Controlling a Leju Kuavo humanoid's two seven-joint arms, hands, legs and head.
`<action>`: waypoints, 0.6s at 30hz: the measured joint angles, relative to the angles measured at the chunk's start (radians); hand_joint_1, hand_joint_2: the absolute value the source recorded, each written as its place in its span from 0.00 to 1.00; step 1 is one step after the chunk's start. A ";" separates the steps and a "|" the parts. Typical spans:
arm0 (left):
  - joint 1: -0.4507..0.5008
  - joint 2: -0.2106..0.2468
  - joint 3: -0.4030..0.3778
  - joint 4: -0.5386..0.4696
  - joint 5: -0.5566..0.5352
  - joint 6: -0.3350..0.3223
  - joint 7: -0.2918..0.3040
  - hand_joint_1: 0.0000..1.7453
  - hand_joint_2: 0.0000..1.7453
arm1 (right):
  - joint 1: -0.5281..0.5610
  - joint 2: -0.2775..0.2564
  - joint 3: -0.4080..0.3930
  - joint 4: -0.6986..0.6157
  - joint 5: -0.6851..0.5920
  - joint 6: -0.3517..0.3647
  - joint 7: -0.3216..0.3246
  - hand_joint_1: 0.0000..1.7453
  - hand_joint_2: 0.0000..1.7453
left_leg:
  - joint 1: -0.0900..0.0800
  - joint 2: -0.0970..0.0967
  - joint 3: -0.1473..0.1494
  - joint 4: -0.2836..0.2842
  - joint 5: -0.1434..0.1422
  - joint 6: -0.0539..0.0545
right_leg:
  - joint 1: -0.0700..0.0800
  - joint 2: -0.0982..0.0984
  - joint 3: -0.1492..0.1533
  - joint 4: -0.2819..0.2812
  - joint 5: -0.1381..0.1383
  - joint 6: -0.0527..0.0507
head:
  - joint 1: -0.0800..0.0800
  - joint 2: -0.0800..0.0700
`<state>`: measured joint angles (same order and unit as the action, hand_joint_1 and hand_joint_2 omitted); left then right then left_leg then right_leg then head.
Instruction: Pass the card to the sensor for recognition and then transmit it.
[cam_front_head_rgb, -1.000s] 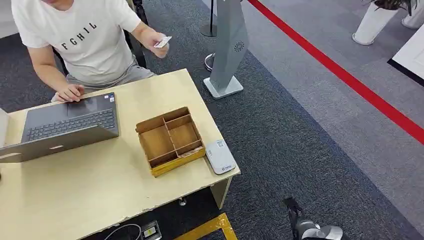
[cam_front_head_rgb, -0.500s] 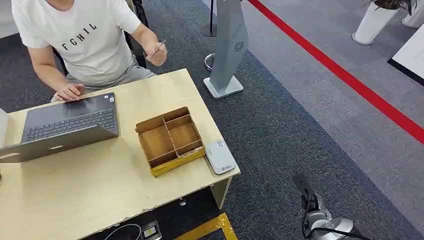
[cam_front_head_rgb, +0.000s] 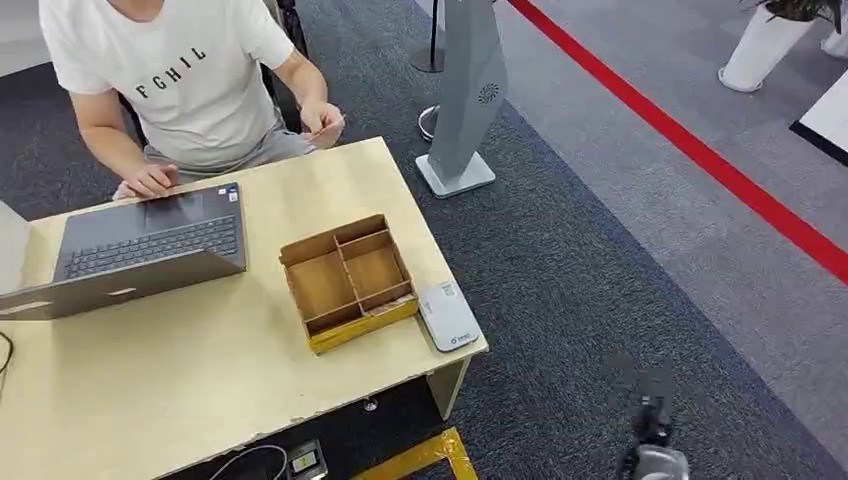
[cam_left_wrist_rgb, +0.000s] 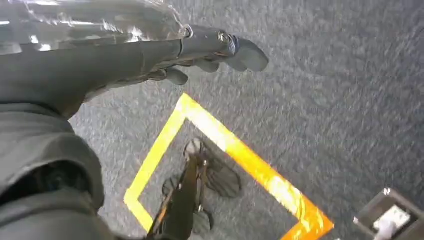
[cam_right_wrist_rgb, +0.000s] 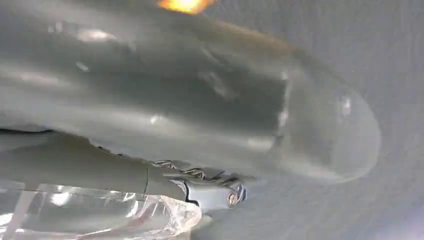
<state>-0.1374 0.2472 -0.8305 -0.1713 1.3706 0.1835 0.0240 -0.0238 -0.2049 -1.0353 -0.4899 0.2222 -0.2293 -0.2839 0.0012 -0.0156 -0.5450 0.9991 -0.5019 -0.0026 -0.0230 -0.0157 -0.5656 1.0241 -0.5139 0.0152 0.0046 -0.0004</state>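
Note:
A person in a white shirt sits at the far side of the wooden table (cam_front_head_rgb: 200, 360) and holds a small white card (cam_front_head_rgb: 333, 126) just above its far edge. The white card sensor (cam_front_head_rgb: 447, 315) lies flat at the table's right front corner. My right hand (cam_front_head_rgb: 650, 425) hangs low over the carpet, right of the table and well below the sensor; it is blurred and nothing shows in it. Its thumb (cam_right_wrist_rgb: 300, 125) looms large in the right wrist view. My left hand (cam_left_wrist_rgb: 200, 50) hangs over the floor with fingers stretched out, holding nothing.
A wooden box (cam_front_head_rgb: 348, 280) with several compartments stands just left of the sensor. An open laptop (cam_front_head_rgb: 140, 250) sits at the table's left. A grey floor stand (cam_front_head_rgb: 468, 90) rises beyond the table's right corner. Yellow tape (cam_left_wrist_rgb: 235, 150) marks the carpet.
The person's hand has brought the card down from shoulder height to the table's far edge. My right hand rose, then drifted right and is now blurred. The camera shifted slightly.

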 joint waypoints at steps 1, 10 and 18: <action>0.003 0.008 0.000 0.001 -0.001 -0.002 0.001 0.00 0.00 | 0.040 -0.033 0.104 -0.120 -0.210 -0.103 0.047 0.00 0.00 | -0.003 0.006 -0.017 -0.001 -0.003 -0.001 | -0.003 0.007 -0.003 0.004 0.000 0.000 | 0.000 0.000; -0.030 0.014 -0.006 0.000 -0.021 -0.022 0.013 0.00 0.00 | -0.025 -0.311 0.887 -0.704 -0.525 -0.314 0.170 0.00 0.00 | -0.005 0.012 -0.007 0.001 0.003 0.010 | -0.005 0.011 -0.003 0.000 0.006 0.006 | 0.002 0.000; -0.011 0.015 -0.020 0.000 -0.033 -0.034 0.013 0.00 0.00 | -0.139 -0.405 1.114 -0.836 -0.517 -0.167 0.196 0.00 0.00 | -0.004 0.003 0.000 0.001 0.007 0.008 | -0.003 0.002 -0.008 0.000 0.007 0.006 | 0.002 0.000</action>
<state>-0.1487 0.2621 -0.8507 -0.1713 1.3378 0.1495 0.0374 -0.1633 -0.6100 0.0790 -1.3256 -0.2945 -0.3966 -0.0877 -0.0027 -0.0130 -0.5453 1.0005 -0.4948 0.0056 -0.0260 -0.0133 -0.5733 1.0242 -0.5073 0.0213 0.0069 -0.0004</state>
